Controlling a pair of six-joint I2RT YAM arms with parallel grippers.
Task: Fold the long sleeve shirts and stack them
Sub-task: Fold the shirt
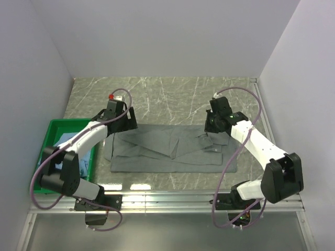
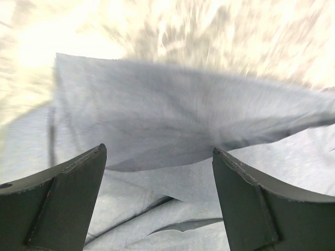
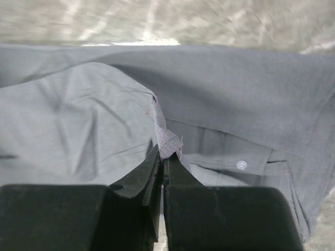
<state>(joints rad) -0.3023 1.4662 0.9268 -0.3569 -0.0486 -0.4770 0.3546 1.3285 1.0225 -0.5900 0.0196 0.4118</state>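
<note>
Right wrist: my right hand (image 3: pixel 163 158) pinches the shirt (image 3: pixel 235 89), left hand (image 2: pixel 159 157) spread; I should pull the fold evenly.

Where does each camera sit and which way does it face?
Top external: above and behind the arm bases, looking down on the marbled table and grey-green cloth button-up shirt; both arms show.
Left wrist: on the left arm, facing the shirt past its open left hand.
Right wrist: on the right arm, facing the shirt past its right hand, shut on a fold.
Shared: all three see that shirt.
</note>
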